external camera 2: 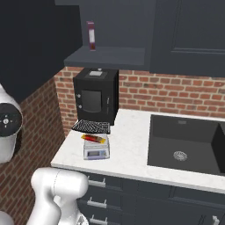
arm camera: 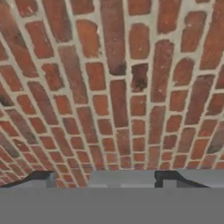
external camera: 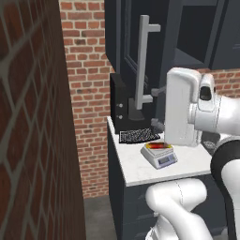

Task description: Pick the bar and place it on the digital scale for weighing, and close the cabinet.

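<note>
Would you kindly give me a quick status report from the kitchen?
Pincer facing brick wall, holding nothing. Bar lying on digital scale. Cabinet door open, handle unobstructed.

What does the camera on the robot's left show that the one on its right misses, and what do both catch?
Left base view alone: the cabinet door standing open, with its long silver handle.

Right base view alone: a red box on the open shelf.

Both: the red bar lying on the scale, the black mesh mat behind it, the black box appliance, and the sink set in the counter.
</note>
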You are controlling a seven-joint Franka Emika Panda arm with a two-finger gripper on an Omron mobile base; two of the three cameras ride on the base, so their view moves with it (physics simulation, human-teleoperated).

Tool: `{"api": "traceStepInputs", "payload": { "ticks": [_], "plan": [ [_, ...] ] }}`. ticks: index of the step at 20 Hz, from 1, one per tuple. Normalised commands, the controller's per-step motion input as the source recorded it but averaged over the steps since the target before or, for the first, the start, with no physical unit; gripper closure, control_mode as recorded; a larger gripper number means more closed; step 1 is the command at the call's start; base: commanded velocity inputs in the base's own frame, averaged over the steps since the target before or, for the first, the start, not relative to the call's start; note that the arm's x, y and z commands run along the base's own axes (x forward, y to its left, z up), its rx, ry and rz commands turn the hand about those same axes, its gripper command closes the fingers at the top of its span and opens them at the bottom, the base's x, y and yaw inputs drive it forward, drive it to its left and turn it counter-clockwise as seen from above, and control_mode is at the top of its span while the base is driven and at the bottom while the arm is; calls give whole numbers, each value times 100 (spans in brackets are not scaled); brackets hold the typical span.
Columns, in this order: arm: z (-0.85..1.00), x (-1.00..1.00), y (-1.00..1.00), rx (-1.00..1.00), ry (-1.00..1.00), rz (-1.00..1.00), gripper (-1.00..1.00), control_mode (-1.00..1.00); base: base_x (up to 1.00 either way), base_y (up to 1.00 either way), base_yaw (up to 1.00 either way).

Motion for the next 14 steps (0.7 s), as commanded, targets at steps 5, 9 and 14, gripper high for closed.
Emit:
{"api": "traceStepInputs", "payload": {
  "ticks": [5, 9, 14],
  "plan": [
    [0, 63, -34, -6, 0, -40, -100, -100, 0, 0, 0],
    [0, 56, -55, 0, 0, -36, -100, -100, 0, 0, 0],
    [-3, 65, -61, 0, 0, -30, -100, -100, 0, 0, 0]
  ]
}}
